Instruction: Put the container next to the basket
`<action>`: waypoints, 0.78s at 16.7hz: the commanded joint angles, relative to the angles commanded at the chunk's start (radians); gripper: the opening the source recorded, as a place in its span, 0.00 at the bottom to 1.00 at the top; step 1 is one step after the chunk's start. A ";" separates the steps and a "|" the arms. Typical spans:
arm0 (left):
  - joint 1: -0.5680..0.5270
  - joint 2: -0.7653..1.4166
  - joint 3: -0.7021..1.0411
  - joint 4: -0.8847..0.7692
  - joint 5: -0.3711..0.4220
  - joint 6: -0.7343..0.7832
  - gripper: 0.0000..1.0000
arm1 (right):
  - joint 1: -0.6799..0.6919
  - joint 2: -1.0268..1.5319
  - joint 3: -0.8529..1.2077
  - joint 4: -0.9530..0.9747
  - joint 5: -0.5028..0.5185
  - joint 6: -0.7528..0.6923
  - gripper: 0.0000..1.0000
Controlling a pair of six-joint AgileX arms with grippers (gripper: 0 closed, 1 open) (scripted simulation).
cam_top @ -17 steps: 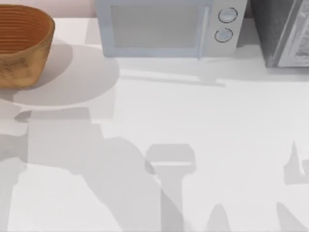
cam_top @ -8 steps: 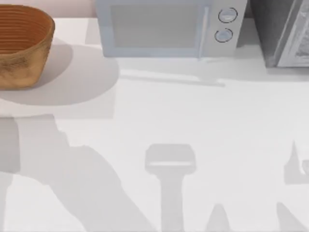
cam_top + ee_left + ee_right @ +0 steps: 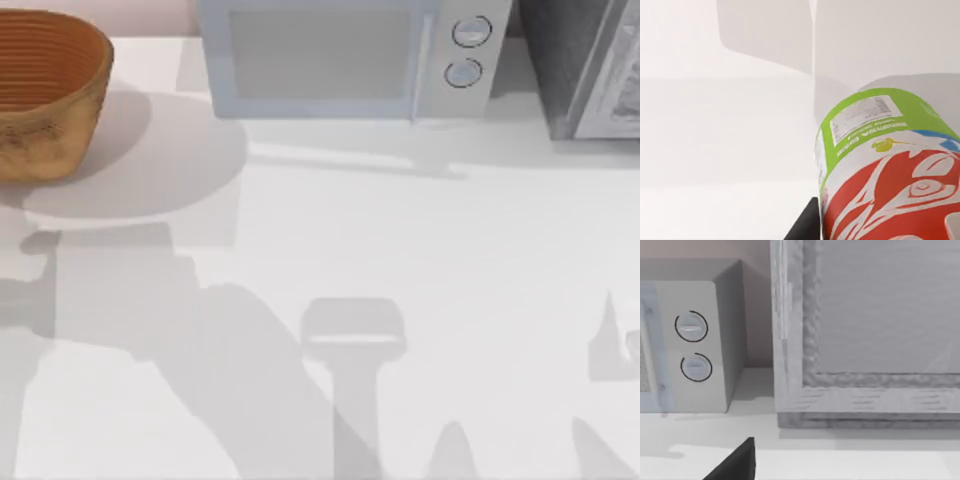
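Top view: large round orange-brown woven wicker basket (image 3: 45,95) at the table's far left corner, beside a pale grey microwave (image 3: 345,58); the white table (image 3: 420,250) beside the basket bears no can, so placement is judged not yet done. Left wrist view: small cylindrical drink can (image 3: 890,170), red-banded with a green lower part, held close against the left gripper, one dark finger (image 3: 805,225) alongside it; carrying and release remain. Right wrist view: microwave and grey cabinet (image 3: 865,330); right arm judged parked, finger state cannot be told.
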 joint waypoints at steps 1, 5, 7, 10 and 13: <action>-0.004 -0.001 0.000 0.001 0.000 -0.003 0.00 | 0.000 0.000 0.000 0.000 0.000 0.000 1.00; -0.004 -0.001 0.000 0.001 0.000 -0.003 0.08 | 0.000 0.000 0.000 0.000 0.000 0.000 1.00; -0.004 -0.001 0.000 0.001 0.000 -0.003 0.23 | 0.000 0.000 0.000 0.000 0.000 0.000 1.00; -0.004 -0.001 0.000 0.001 0.000 -0.003 0.45 | 0.000 0.000 0.000 0.000 0.000 0.000 1.00; -0.004 -0.001 0.000 0.001 0.000 -0.003 0.68 | 0.000 0.000 0.000 0.000 0.000 0.000 1.00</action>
